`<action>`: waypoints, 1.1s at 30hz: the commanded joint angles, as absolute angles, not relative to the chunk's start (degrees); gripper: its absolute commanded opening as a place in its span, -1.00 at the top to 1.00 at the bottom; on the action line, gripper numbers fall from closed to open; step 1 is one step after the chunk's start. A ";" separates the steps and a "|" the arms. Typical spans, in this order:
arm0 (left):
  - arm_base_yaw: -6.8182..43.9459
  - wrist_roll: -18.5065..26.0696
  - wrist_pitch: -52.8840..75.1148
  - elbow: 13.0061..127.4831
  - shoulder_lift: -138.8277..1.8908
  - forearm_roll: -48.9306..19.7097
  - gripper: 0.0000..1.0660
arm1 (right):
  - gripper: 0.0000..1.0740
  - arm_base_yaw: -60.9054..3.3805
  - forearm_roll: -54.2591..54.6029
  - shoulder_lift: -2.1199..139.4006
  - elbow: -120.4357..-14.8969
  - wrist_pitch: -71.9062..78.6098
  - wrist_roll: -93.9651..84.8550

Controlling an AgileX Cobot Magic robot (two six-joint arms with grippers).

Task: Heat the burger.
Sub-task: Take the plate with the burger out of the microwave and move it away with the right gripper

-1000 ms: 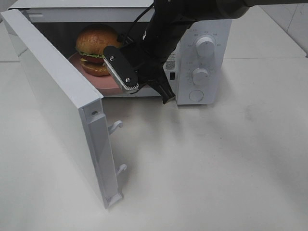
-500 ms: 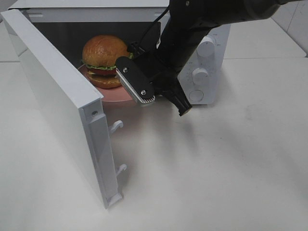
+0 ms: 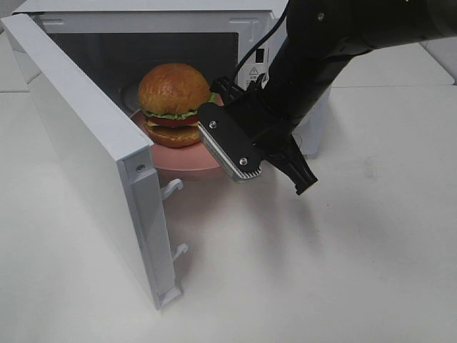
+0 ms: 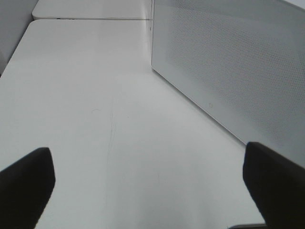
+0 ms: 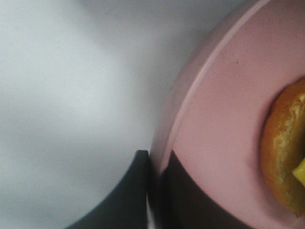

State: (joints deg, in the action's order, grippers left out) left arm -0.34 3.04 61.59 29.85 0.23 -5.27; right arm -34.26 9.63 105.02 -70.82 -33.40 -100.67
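A white table carries a white microwave, door swung open

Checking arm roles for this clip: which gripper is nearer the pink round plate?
Right. The right gripper is shut on the pink round plate at its rim. The left gripper hangs open outside the white microwave door, away from it.

warning triangle sticker on microwave, text illegible

White microwave, door open, pink plate, white table.
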 commanded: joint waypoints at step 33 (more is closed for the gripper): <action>-0.52 2.69 61.13 29.97 0.57 -5.16 -0.88 | 0.98 -34.49 8.65 76.38 -44.69 -21.94 -97.06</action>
